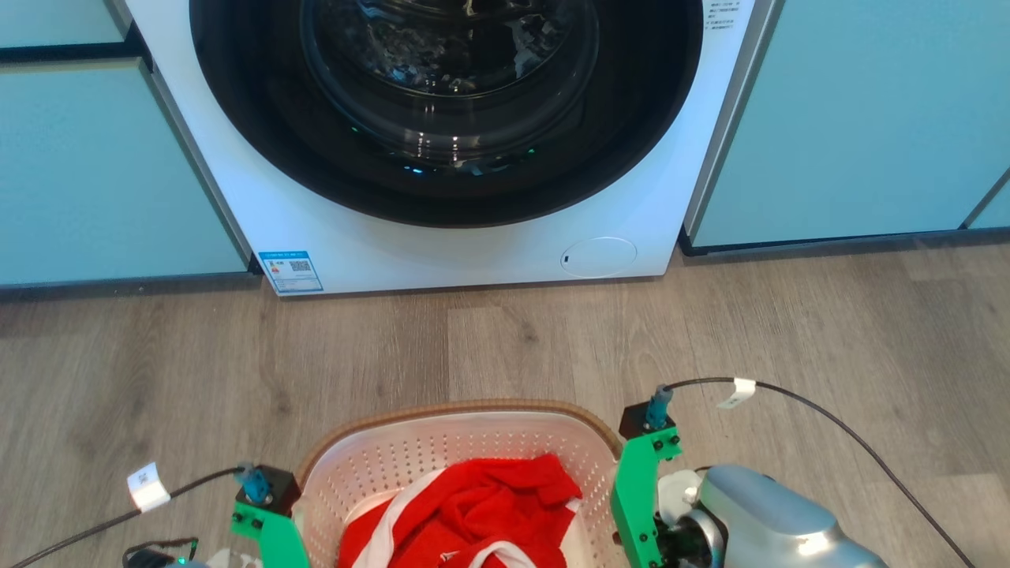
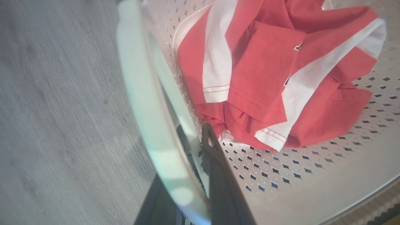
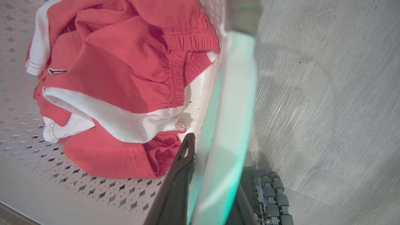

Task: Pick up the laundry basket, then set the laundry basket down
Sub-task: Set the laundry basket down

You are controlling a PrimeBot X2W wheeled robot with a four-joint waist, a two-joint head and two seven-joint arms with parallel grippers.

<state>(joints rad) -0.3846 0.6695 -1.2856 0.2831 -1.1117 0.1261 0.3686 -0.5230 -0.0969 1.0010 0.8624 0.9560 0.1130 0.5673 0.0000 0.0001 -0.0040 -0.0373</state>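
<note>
— White washer [image 1: 473,264] ahead of you, wood floor [image 1: 505,347] in front of it. So where's the basket?

— Your basket [image 1: 458,408] is low in the head view, between your two arms and well short of the washer. Red-and-white clothes [image 1: 473,497] are heaped inside it.

— Is the pick-up done?

— The grasp is, I'd judge. You can't tell from these views whether the basket is off the floor. The lift, if it isn't made yet, and the set-down are what's left for you.

— And the arms?

— Both reach down, one at each side of the basket. Your left gripper [image 2: 190,147] is clamped over the left handle [image 2: 147,118]. One finger [image 2: 215,168] is inside against the perforated wall and the other is outside, beneath the handle. Your right gripper [image 3: 212,162] grasps the right handle [image 3: 234,109] the same way, with its inner finger [image 3: 182,168] just beside the clothes.
</note>
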